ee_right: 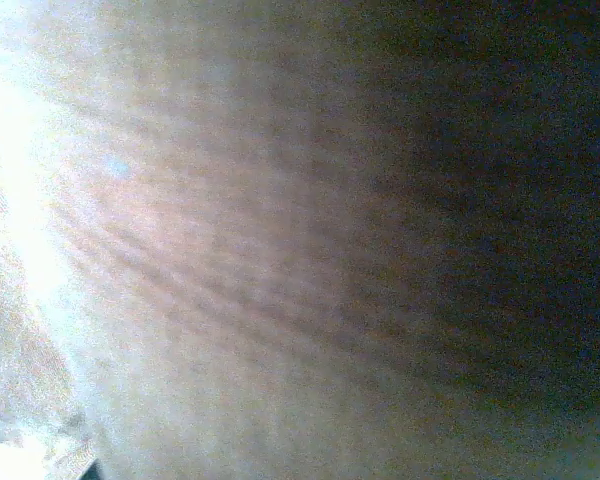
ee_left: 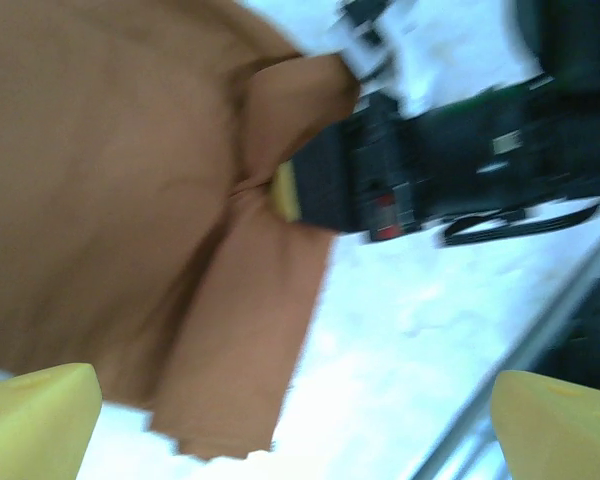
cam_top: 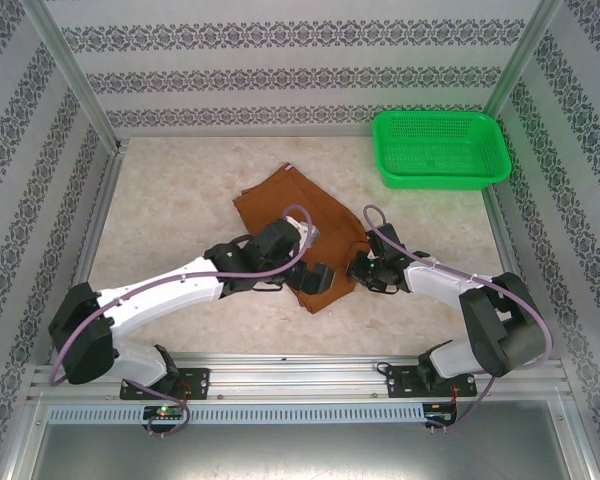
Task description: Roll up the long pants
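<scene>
Top external view first: at the left, the white left arm [cam_top: 150, 300] reaches in low from its base across the pale, marbled counter [cam_top: 170, 190], and the left gripper [cam_top: 318, 278] sits at the near corner of the long pants [cam_top: 280, 205], a rust-brown cloth garment lying crumpled and partly folded on itself at the middle of the counter. In the left wrist view the two yellow fingertips [ee_left: 40, 415] of this gripper stand spread wide at the bottom corners of the picture, with nothing between them; a flap of the brown cloth [ee_left: 110, 180] hangs down above the white counter. Just right of the pants, the right gripper [cam_top: 365, 268] comes in from the other side and touches the garment's right edge. From the left wrist it appears as a black block with a pale pad, its jaws pressed together on a bunched fold of the cloth [ee_left: 290, 190], which puckers toward it. The right wrist view is blurred, with brown weave [ee_right: 280, 250] pressed close to the lens. Farther right, at the back corner of the counter, a green perforated plastic basket [cam_top: 438, 148] stands well apart from the pants.
</scene>
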{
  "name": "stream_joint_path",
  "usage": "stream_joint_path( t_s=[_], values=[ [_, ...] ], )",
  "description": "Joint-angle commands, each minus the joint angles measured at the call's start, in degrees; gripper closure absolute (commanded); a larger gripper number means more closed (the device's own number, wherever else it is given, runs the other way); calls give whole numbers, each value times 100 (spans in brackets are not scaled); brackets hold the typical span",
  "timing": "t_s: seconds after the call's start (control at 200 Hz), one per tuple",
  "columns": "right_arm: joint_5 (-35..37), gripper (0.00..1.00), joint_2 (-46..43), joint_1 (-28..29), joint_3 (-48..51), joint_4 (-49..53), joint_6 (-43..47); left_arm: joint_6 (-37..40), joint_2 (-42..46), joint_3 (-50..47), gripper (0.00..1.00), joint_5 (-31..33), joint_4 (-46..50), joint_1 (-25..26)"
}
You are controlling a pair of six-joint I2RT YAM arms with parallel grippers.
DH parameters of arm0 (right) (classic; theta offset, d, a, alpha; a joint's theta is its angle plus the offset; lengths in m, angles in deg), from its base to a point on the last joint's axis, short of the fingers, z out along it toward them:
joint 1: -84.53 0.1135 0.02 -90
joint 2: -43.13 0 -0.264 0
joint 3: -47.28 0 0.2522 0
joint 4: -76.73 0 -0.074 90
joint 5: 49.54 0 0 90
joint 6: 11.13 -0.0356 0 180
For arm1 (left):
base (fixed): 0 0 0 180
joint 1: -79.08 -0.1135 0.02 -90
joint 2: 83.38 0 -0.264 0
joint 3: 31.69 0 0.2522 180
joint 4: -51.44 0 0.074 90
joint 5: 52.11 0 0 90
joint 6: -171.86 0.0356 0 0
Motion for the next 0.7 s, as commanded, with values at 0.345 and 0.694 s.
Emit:
stream_joint_path(
  t_s=[0.345,0.694],
  values=[
    [235,100,96,119,36,220,-44,767,-2358,2515,18,3840,3650,1269],
    [7,100,557,123,-54,29,-41,1801,-3061,1207,15,5398,2130,1896]
  ],
)
